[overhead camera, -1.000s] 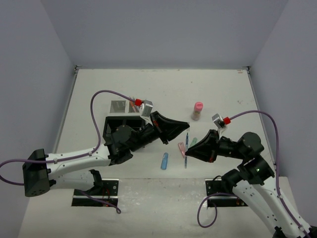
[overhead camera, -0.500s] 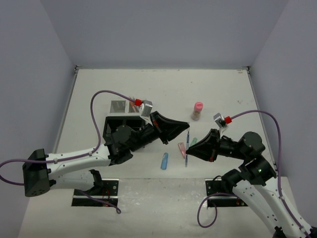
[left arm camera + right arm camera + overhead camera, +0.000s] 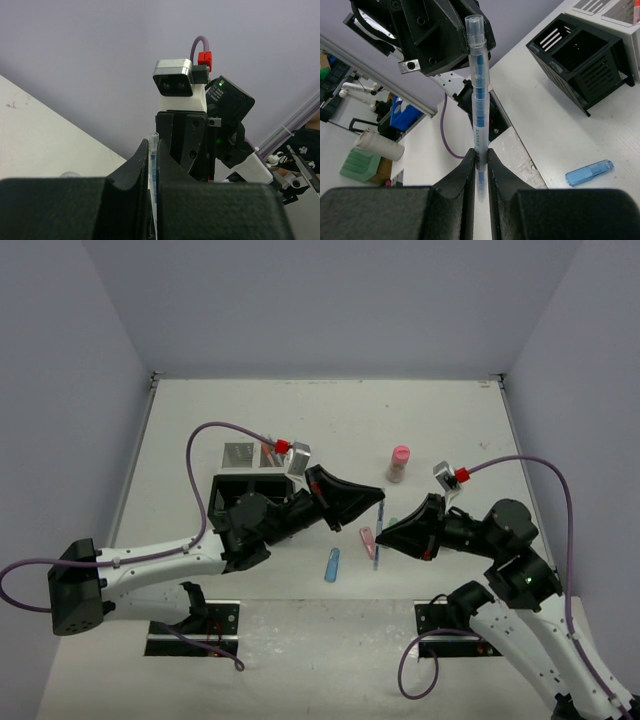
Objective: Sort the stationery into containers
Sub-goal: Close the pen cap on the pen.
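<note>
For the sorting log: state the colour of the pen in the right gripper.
The pen is clear with a blue core; best in the right wrist view.

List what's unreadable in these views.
- Left wrist: too close to tell whether the left gripper clamps the pen or only brackets it.
- Top: the left arm covers much of the organiser; black compartments' contents unclear.
</note>
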{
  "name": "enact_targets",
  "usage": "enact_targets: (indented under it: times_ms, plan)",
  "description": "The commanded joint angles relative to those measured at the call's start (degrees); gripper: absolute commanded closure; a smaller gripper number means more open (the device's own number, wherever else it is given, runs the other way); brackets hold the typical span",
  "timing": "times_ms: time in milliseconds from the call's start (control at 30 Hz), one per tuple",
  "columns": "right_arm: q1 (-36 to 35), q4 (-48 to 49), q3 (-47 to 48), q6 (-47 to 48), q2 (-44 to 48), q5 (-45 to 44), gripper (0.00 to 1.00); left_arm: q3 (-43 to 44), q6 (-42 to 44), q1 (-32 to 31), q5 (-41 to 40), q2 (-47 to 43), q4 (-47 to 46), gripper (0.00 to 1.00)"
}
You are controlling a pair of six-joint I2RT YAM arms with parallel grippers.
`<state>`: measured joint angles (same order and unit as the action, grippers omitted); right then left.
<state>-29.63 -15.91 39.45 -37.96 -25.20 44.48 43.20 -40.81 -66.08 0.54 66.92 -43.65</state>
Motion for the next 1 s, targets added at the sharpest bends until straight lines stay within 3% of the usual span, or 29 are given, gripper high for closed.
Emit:
enact_targets:
  times_ms: [0, 433, 733, 833, 967]
  plan:
    - [-0.3, -1.2, 4.9, 2.9, -1.6, -1.7, 1.0, 0.9, 0.8, -0.1, 1.4, 0.3, 0.1, 1.0]
    - [-0.3, -11.1, 16.0, 12.3, -6.8, -7.5, 1.0, 3.8, 5.6, -0.1, 1.3, -0.3, 12.5, 1.0]
    - [-0.3, -9.5, 13.3, 11.9, -6.9, -4.3, 1.0, 7.1, 5.2, -0.1, -4.0, 0.0, 18.2, 0.59]
    - [-0.3, -9.0, 13.0, 11.5, -6.7, -3.9, 1.0, 8.2, 5.0, 0.0, -2.4, 1.0, 17.5, 0.55]
    - [-0.3, -8.1, 12.4, 10.9, -6.9, -3.5, 1.0, 8.7, 4.1, -0.2, 0.2, 2.5, 15.8, 0.63]
